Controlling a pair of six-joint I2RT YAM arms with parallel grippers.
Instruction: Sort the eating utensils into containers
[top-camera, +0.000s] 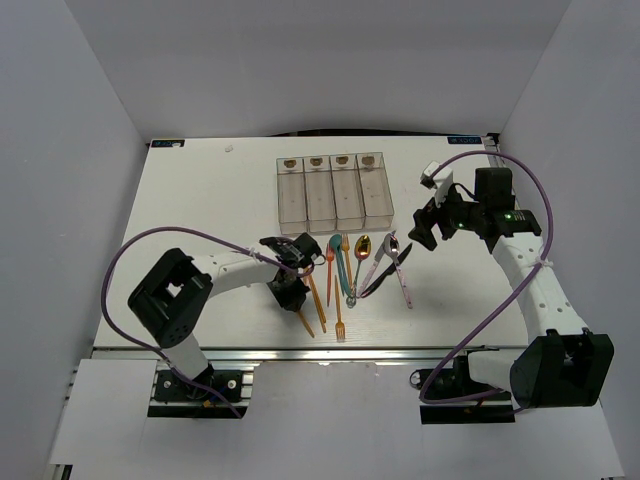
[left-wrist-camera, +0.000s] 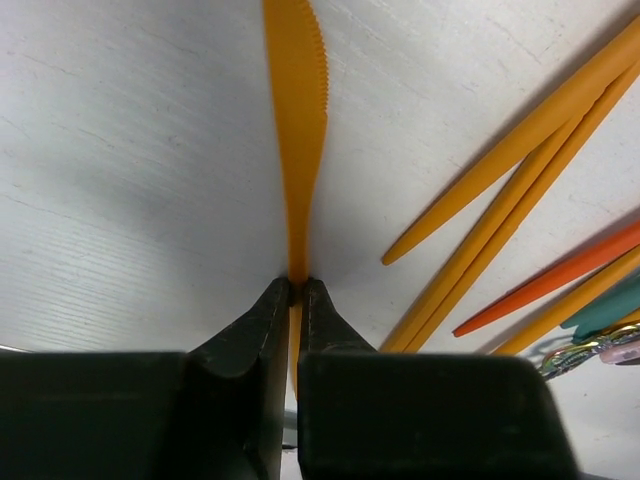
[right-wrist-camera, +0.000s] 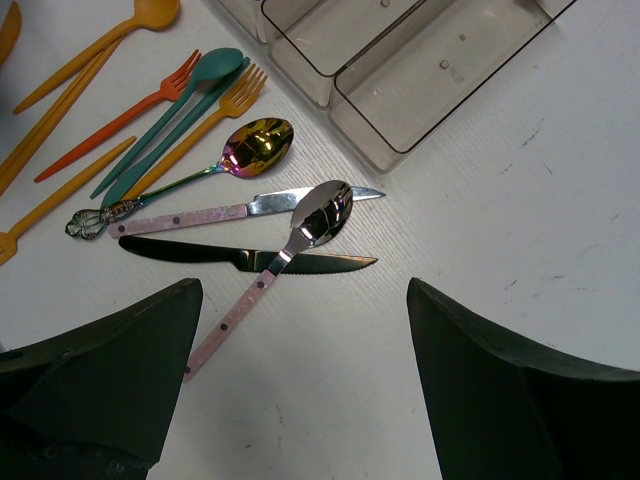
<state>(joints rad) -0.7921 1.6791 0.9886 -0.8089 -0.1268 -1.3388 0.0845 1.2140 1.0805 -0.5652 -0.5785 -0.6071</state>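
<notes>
In the left wrist view my left gripper is shut on the handle of an orange knife, whose serrated blade points away low over the white table. From above, that gripper is at the left end of the spread of eating utensils. The right gripper hovers open above bare table, just short of a pink-handled spoon lying across a black knife. The clear containers stand in a row behind the utensils, and I see nothing in them.
Orange handles and a red-orange fork handle lie right of the left jaws. Near the right gripper are a pink-handled knife, an iridescent gold spoon, a teal spoon and an orange fork. Container ends lie beyond.
</notes>
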